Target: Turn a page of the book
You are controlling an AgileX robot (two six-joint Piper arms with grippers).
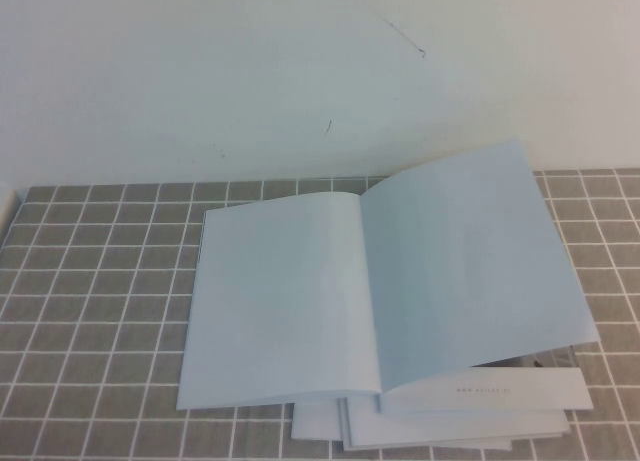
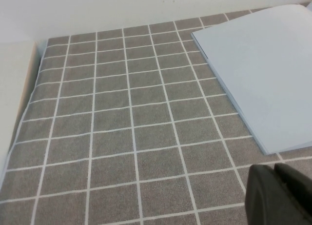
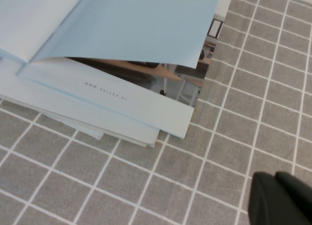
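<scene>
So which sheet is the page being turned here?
On the grey tiled mat lies an open book on white booklets. The page is its right-hand sheet, plain pale blue, lifted above a photo page. Both grippers, left and right, are off the book.

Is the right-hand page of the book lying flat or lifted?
Lifted. The page arches above the book, photos showing beneath it in the right wrist view. Left gripper and right gripper hang over the cloth, touching nothing.
</scene>
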